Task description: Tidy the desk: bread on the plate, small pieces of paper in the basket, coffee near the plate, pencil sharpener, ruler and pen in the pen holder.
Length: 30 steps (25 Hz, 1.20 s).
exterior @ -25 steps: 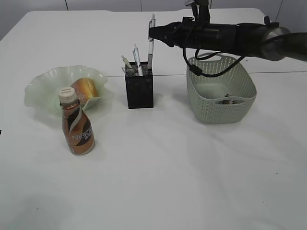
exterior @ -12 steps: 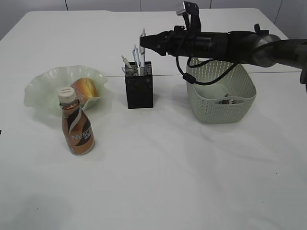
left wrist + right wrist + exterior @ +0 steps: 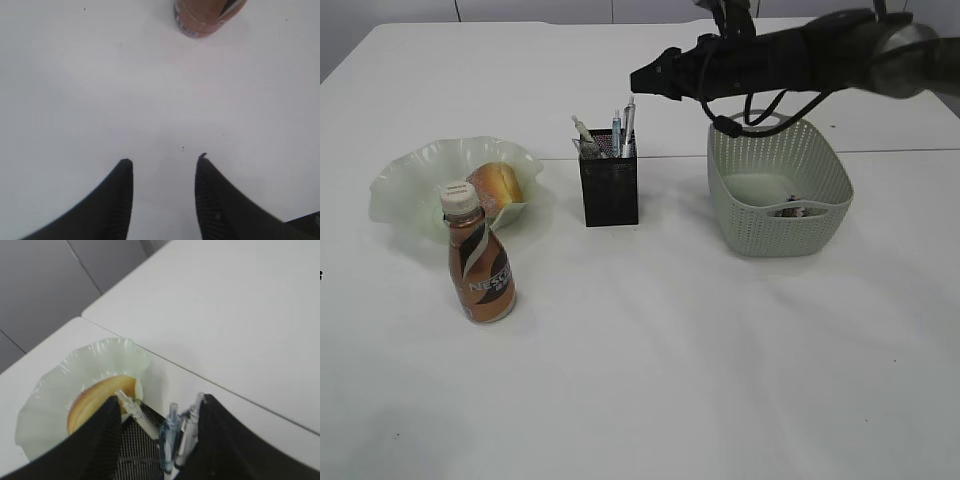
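A black mesh pen holder (image 3: 610, 190) stands mid-table with three pens (image 3: 628, 122) in it. One clear pen (image 3: 585, 135) leans left. My right gripper (image 3: 638, 78) hovers open just above and behind the holder. In the right wrist view its jaws (image 3: 160, 399) straddle the pen tops (image 3: 172, 432) without touching them, over the holder (image 3: 135, 450). Bread (image 3: 498, 185) lies on the green plate (image 3: 405, 190). The coffee bottle (image 3: 480, 265) stands in front of the plate. Paper scraps (image 3: 798, 210) lie in the basket (image 3: 780, 190). My left gripper (image 3: 164, 161) is open over bare table, below the bottle (image 3: 207, 15). Pencil sharpener and ruler are hidden.
A seam between two tabletops (image 3: 880, 151) runs behind the holder and basket. The right arm and its cable (image 3: 790, 60) stretch over the basket's back rim. White tabletop (image 3: 700, 360) lies in front of all the objects.
My right gripper opened and let go of the pen, which dropped down into the pen holder. The arm lifted slightly. The left gripper stayed still.
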Each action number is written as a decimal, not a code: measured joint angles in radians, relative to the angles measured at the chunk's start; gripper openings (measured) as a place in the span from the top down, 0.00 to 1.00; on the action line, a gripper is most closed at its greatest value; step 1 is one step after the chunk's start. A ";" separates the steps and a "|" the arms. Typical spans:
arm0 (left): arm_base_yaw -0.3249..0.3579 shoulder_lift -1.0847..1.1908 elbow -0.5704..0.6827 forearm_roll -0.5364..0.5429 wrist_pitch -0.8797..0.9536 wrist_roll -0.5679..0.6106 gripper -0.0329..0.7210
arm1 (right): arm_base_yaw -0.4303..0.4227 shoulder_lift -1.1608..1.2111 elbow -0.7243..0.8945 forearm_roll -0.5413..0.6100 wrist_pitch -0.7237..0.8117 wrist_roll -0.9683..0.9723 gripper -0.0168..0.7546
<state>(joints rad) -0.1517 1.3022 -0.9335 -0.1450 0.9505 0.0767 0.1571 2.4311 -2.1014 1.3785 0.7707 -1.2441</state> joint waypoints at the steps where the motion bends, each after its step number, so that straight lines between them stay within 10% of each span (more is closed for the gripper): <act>1: 0.000 0.000 0.000 0.000 0.000 0.000 0.55 | 0.000 -0.023 0.000 -0.093 -0.007 0.096 0.50; 12: 0.000 0.000 0.000 0.000 0.002 0.000 0.55 | 0.000 -0.292 0.000 -1.177 0.355 1.122 0.51; 21: 0.000 0.000 0.000 -0.002 0.004 0.000 0.55 | -0.024 -0.517 0.213 -1.367 0.457 1.202 0.51; 30: 0.000 -0.098 0.000 0.129 0.035 -0.149 0.55 | -0.024 -0.835 0.534 -1.327 0.450 1.172 0.51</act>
<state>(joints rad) -0.1517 1.2039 -0.9335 -0.0161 0.9858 -0.0720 0.1330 1.5958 -1.5676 0.0518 1.2203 -0.0718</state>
